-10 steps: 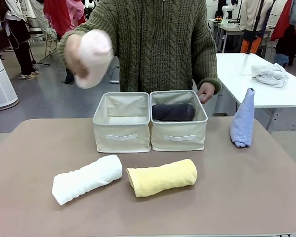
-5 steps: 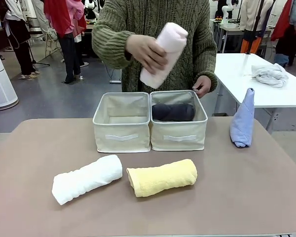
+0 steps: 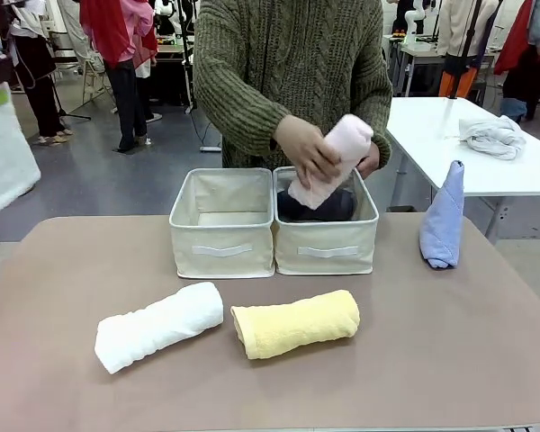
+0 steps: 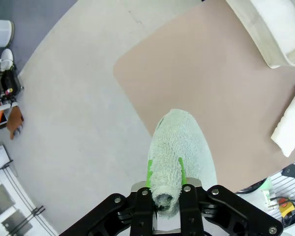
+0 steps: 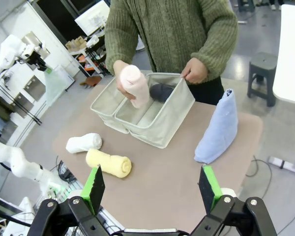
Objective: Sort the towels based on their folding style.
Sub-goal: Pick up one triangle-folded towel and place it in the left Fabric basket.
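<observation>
My left gripper [image 4: 164, 173] is shut on a pale teal towel [image 4: 179, 147], held in the air beyond the table's left edge; this towel [image 3: 4, 157] hangs at the front view's left edge. The person's hand [image 3: 304, 146] holds a pink rolled towel [image 3: 342, 153] tilted into the right bin [image 3: 327, 250], over a dark grey roll [image 3: 333, 207]. White [image 3: 157, 327] and yellow [image 3: 295, 324] rolls lie on the table in front of the bins. A blue cone-folded towel [image 3: 443, 216] stands at the right. My right gripper [image 5: 151, 189] hangs open, high over the table's near side.
The left bin [image 3: 221, 236] stands against the right one at the table's middle back. The person's other hand [image 5: 195, 71] grips the right bin's rim. A white side table [image 3: 486, 144] with a whitish cloth heap [image 3: 493, 135] stands at the back right.
The person swung the pink roll from the upper left down into the right bin. My left gripper with the pale teal towel came into the front view's left edge.
</observation>
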Controlling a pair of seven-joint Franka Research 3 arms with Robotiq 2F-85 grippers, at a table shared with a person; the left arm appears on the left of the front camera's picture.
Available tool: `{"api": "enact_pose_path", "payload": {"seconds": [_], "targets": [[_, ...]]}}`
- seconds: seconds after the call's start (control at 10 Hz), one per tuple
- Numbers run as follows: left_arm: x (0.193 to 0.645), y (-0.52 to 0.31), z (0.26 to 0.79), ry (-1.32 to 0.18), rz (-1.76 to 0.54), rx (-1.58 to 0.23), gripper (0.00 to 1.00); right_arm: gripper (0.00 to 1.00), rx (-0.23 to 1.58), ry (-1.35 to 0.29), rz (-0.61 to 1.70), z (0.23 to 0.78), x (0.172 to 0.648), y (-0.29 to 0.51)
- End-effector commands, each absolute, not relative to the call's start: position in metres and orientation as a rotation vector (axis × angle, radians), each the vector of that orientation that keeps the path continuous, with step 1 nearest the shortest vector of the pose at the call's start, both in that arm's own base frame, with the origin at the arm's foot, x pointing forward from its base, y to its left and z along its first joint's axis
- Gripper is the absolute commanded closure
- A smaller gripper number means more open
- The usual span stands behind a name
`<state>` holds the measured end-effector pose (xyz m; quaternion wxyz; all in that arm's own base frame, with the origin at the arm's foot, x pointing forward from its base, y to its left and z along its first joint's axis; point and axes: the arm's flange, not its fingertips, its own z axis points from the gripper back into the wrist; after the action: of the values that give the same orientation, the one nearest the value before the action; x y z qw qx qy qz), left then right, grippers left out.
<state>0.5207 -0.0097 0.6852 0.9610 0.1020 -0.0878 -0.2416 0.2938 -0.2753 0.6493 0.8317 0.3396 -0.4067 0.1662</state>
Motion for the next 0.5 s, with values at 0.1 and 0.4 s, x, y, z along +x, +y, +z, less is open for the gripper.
{"api": "enact_pose_path", "payload": {"seconds": [0.1, 0.4], "targets": [[0.5207, -0.0097, 0.6852, -0.178, -0.490, 0.207, 0.84, 0.00, 0.735, -0.885, 0.365, 0.6492, 0.2940, -0.2753], [0.5207, -0.0097, 0.6852, -0.178, -0.490, 0.207, 0.84, 0.00, 0.735, -0.885, 0.365, 0.6492, 0.2940, -0.2753]]}}
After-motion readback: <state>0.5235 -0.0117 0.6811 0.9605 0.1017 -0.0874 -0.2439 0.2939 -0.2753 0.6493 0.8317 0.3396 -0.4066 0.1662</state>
